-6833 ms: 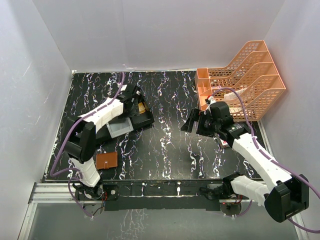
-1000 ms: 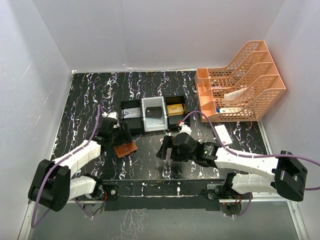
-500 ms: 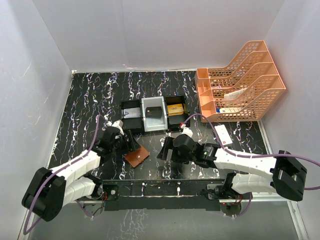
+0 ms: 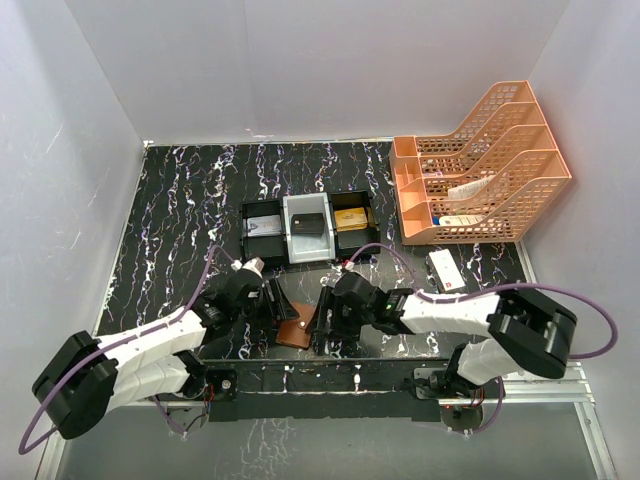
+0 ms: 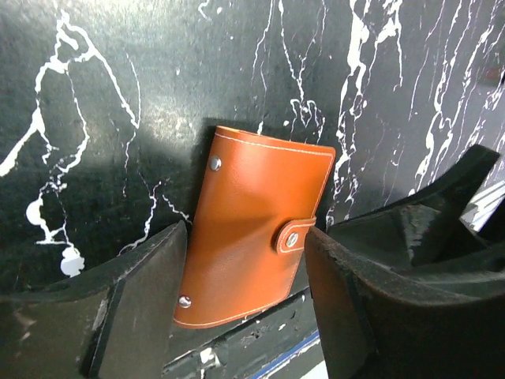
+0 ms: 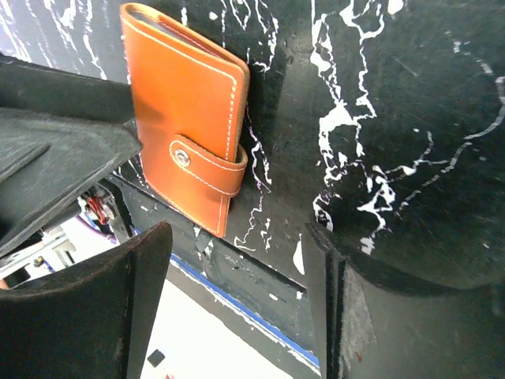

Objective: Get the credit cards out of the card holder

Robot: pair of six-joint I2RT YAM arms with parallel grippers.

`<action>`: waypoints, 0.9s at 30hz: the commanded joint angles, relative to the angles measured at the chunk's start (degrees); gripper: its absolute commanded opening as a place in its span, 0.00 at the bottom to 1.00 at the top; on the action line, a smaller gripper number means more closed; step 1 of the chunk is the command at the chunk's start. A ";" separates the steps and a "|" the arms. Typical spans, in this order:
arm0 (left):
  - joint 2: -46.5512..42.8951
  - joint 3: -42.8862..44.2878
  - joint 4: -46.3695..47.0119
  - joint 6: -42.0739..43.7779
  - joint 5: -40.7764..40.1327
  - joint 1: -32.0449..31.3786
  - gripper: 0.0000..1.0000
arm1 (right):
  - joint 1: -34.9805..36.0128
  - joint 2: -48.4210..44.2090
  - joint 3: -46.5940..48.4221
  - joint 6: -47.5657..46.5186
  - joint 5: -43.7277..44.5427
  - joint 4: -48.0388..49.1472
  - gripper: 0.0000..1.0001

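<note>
At the near edge of the table [image 4: 180, 220], the left claw [image 5: 245, 237] is part open around the two long edges of the shut brown card holder [image 5: 256, 189], which lies flat between its fingers, its clasp tab [image 5: 296, 235] snapped beside one fingertip. The right claw [image 6: 237, 237] stands open and empty, the holder just ahead of one of its fingertips and touching neither. Farther out beyond both claws sits the black-and-white compartment tray [image 4: 262, 240]; well behind the right claw, the orange file rack [image 4: 495, 160].

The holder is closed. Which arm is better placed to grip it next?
Left. In its wrist view the left claw straddles the holder, a finger at each long edge. The right claw is open beside it, with the holder mostly off to one side of its gap.
</note>
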 commanded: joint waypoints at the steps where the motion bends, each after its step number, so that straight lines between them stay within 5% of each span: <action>1: -2.15 -0.63 -11.09 -2.48 -2.00 -1.36 0.59 | -0.11 4.49 1.62 0.90 -3.83 6.35 0.61; 11: -8.62 -4.89 -10.32 -2.56 2.78 -1.36 0.43 | -0.12 12.69 10.58 -6.90 1.60 -2.08 0.49; 15: -7.17 -4.40 -8.35 -1.78 3.69 -1.37 0.41 | -0.20 14.31 16.77 -13.11 2.56 -7.28 0.51; 21: -8.17 -3.86 -8.77 -1.60 2.72 -1.36 0.40 | -0.20 10.99 20.03 -12.33 12.80 -18.98 0.70; 27: -9.38 -4.08 -11.81 -1.71 0.77 -1.36 0.40 | 1.11 10.84 23.84 -11.00 13.48 -20.21 0.63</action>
